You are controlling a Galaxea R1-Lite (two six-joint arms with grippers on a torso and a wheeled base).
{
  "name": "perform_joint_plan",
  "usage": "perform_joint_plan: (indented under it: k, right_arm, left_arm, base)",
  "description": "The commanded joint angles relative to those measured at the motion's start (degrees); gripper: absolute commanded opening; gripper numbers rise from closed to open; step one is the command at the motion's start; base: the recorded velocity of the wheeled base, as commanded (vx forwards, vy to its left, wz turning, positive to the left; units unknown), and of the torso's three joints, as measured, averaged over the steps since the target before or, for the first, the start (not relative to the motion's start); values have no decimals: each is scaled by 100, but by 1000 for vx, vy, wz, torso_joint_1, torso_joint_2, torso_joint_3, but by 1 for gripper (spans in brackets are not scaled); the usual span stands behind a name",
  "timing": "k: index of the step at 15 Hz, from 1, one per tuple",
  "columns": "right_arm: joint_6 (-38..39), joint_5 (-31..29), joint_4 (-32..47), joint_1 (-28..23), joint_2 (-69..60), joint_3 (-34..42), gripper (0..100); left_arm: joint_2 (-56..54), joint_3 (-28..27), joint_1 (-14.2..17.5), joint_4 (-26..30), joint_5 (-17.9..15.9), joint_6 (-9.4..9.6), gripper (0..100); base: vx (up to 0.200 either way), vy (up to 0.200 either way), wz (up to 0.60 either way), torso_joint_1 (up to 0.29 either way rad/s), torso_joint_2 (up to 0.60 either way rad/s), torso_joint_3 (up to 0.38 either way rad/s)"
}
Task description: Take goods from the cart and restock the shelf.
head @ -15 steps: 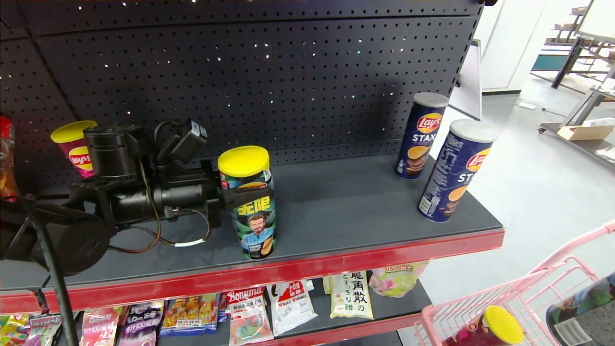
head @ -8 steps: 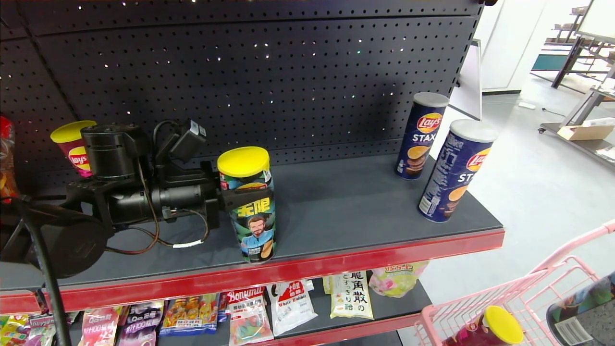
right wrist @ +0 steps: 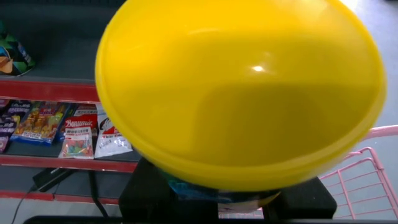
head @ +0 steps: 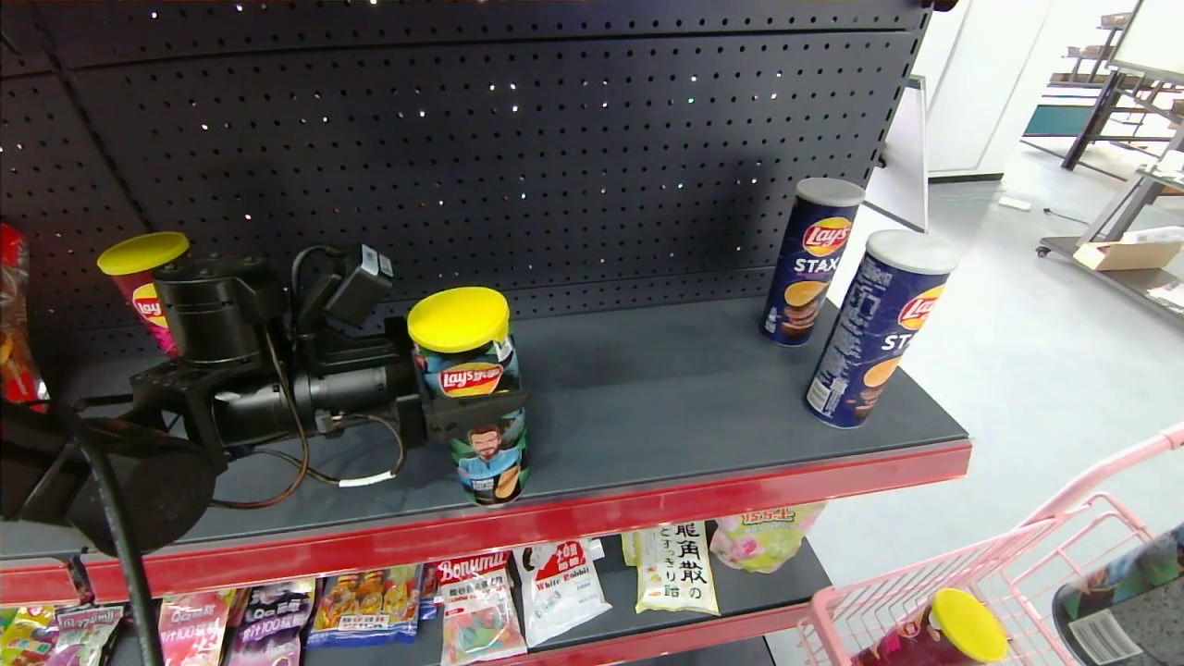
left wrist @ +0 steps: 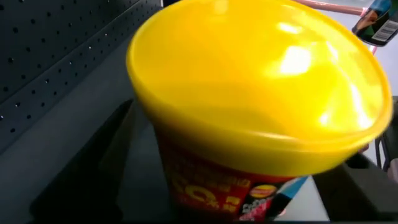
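— Checking the left end effector (head: 470, 409): what is the grip?
— Opening around the yellow-lidded chip can (head: 467, 375) at mid-height. The can is upright over the shelf (head: 666, 398), left of centre, near the front edge. Its base bears down on the shelf.
— Handling?
— Judged light, thin-walled and glossy; it crushes if squeezed. Hold it mid-body, never by the lid.

L arm (head: 277, 398) reaches in level from the left, L gripper (head: 474, 400) opening sideways around a can (head: 460, 322); R gripper (right wrist: 230, 196) grips a second can (right wrist: 239, 87).
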Motion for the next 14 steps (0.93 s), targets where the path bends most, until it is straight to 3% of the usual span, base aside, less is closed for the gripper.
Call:
perform_joint_plan:
  k: [1, 3, 4, 6, 8, 10, 13, 14]
  right_arm:
    - [-2, -1, -1, 3, 10, 1, 0]
    - [-2, -1, -1, 3, 27, 1, 0]
    - [-2, -1, -1, 3, 36, 1, 0]
    - [-2, -1, -1, 3, 36, 1, 0]
    - [-2, -1, -1, 3, 45, 1, 0]
    - [-2, -10, -1, 3, 62, 1, 0]
    - [-2, -1, -1, 3, 141, -43, 0]
    - [-2, -1, -1, 3, 159, -43, 0]
  left_arm:
    - [14, -12, -1, -9, 7, 1, 100]
    - [-74, -65, -1, -18, 7, -60, 100]
    - [-214, -65, -1, -9, 7, -236, 100]
    - [-627, -109, -9, -18, 7, -825, 100]
    - [-768, -302, 8, -18, 7, -1027, 100]
    - [-856, -416, 79, -9, 7, -1062, 100]
    - [-1207, -460, 87, -9, 86, -1572, 100]
    - [-1234, -557, 122, 0, 306, -1581, 100]
  base:
    - [0, 0, 0, 0, 0, 0]
    - [0, 0, 0, 0, 0, 0]
    - [0, 0, 0, 0, 0, 0]
    - [0, 0, 0, 0, 0, 0]
    - [0, 0, 0, 0, 0, 0]
    - [0, 0, 0, 0, 0, 0]
    - [0, 0, 0, 0, 0, 0]
    - [0, 0, 0, 0, 0, 0]
